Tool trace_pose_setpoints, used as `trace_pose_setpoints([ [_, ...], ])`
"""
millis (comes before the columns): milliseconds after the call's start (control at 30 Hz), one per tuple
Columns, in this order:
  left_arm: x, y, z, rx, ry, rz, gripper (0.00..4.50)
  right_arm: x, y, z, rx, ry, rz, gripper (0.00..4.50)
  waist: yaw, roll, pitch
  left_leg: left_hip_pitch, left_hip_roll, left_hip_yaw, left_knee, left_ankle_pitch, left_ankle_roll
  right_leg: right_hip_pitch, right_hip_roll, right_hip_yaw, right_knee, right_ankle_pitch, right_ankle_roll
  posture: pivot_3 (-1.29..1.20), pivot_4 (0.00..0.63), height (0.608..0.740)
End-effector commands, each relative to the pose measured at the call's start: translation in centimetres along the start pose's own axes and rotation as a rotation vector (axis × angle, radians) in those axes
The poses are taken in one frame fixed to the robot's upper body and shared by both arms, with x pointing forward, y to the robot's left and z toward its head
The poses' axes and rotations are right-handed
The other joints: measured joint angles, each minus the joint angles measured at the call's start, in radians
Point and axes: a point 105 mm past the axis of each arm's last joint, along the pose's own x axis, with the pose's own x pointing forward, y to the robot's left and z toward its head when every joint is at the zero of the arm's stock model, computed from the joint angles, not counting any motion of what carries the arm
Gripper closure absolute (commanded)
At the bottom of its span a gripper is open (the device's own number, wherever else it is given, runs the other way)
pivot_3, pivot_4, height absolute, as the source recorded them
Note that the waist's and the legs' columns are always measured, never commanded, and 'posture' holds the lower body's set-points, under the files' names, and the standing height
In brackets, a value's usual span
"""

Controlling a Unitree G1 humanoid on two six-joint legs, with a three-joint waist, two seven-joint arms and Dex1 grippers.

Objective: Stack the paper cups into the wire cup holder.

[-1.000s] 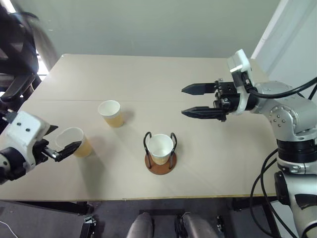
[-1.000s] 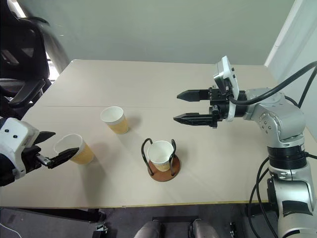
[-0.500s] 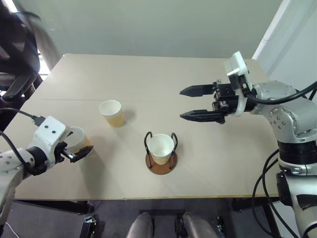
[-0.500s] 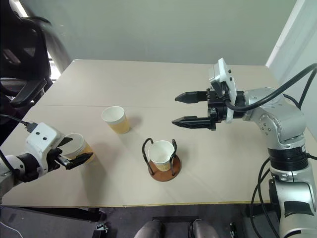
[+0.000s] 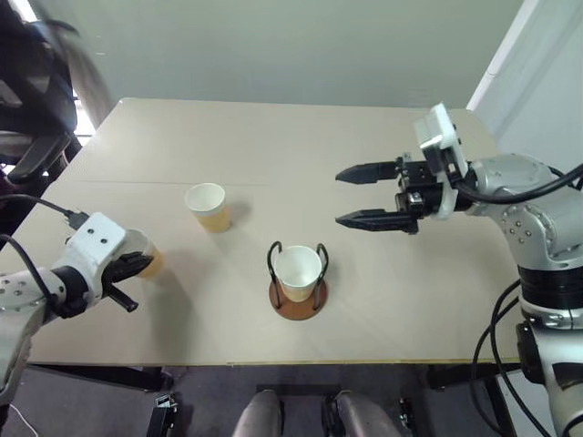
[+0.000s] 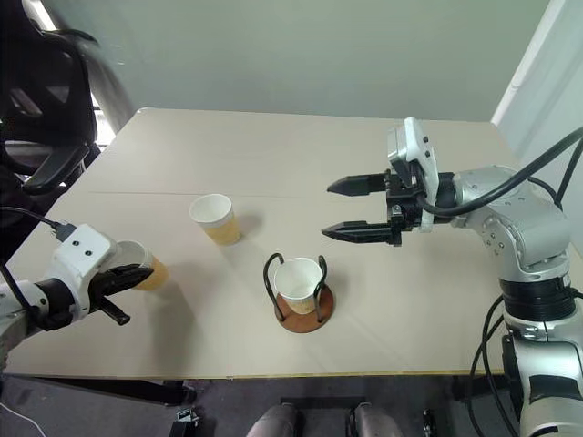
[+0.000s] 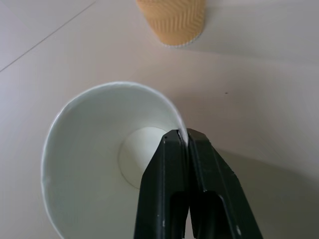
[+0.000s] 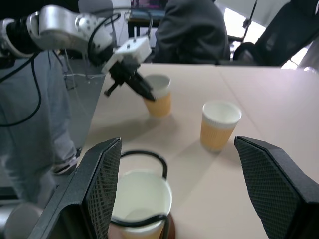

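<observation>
One paper cup (image 5: 297,270) sits inside the wire cup holder (image 5: 293,303) near the table's front middle. A second paper cup (image 5: 207,207) stands upright on the table, behind and to the left of the holder. At the left edge, my left gripper (image 5: 137,266) is shut on the rim of a third paper cup (image 7: 99,164), one finger inside the rim and one outside. That cup's base rests on the table. My right gripper (image 5: 339,198) hangs open above the table, right of and behind the holder, pointing left with nothing between its fingers (image 8: 102,184).
The tan table (image 5: 273,137) has its front edge close in front of the holder. A black chair (image 5: 32,91) stands off the far left corner. A seated person (image 8: 194,30) is beyond the table in the right wrist view.
My left gripper has closed from wide open onto the rim of the left cup and sunk a little. The right gripper has stayed in place, open.
</observation>
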Motion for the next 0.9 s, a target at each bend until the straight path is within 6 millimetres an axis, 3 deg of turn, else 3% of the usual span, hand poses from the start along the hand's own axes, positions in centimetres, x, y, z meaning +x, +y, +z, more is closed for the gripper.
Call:
trace_pose_setpoints([
  [33, -0.8, 1.1, 1.2, 0.049, -0.026, 0.024, 4.48, -0.8, 0.5, 0.2, -0.051, 0.000, 0.000, 0.79, 0.000, 0.000, 0.000, 0.000, 0.000, 0.000, 0.000, 0.000, 0.000, 0.000, 0.000, 0.000, 0.000, 0.000, 0.000, 0.00, 0.150, 0.740],
  [133, -1.5, 1.4, 2.5, 0.084, -0.063, -0.004, 4.48, -2.0, 0.4, -1.2, -0.070, 0.034, -0.030, 0.79, 0.003, -0.001, 0.000, 0.000, 0.000, 0.000, 0.000, 0.000, 0.000, 0.000, 0.000, 0.000, 0.000, 0.000, 0.000, 0.00, 0.150, 0.740],
  [300, -4.0, 0.0, 7.9, 0.234, -0.214, -0.199, 4.48, -5.0, 0.6, -1.5, -0.105, 0.013, -0.102, 0.79, 0.012, -0.001, -0.001, -0.001, 0.000, 0.000, 0.000, 0.000, 0.000, 0.000, 0.000, 0.000, 0.000, 0.000, 0.000, 0.00, 0.150, 0.740],
  [533, -6.5, -3.0, 15.1, 0.461, -0.431, -0.510, 4.48, -5.5, 1.5, -1.2, -0.110, 0.011, -0.108, 0.79, 0.012, -0.002, -0.001, 0.000, -0.001, 0.000, 0.001, 0.000, 0.000, 0.001, 0.000, 0.000, 0.001, 0.001, 0.001, 0.00, 0.150, 0.740],
  [633, -6.2, -4.4, 16.9, 0.525, -0.497, -0.647, 4.48, -5.1, 1.4, -0.7, -0.131, 0.004, -0.116, 0.79, 0.009, -0.002, -0.001, -0.001, 0.000, 0.000, 0.001, 0.001, 0.001, 0.000, 0.000, 0.000, 0.001, 0.001, 0.002, 0.00, 0.150, 0.740],
  [900, -3.3, -6.3, 18.5, 0.561, -0.557, -0.863, 4.48, -4.4, 1.8, -0.2, -0.154, -0.010, -0.134, 0.79, 0.003, -0.001, -0.001, -0.004, 0.000, 0.000, 0.001, 0.002, 0.004, -0.001, 0.000, 0.000, -0.001, 0.002, 0.006, 0.00, 0.150, 0.740],
])
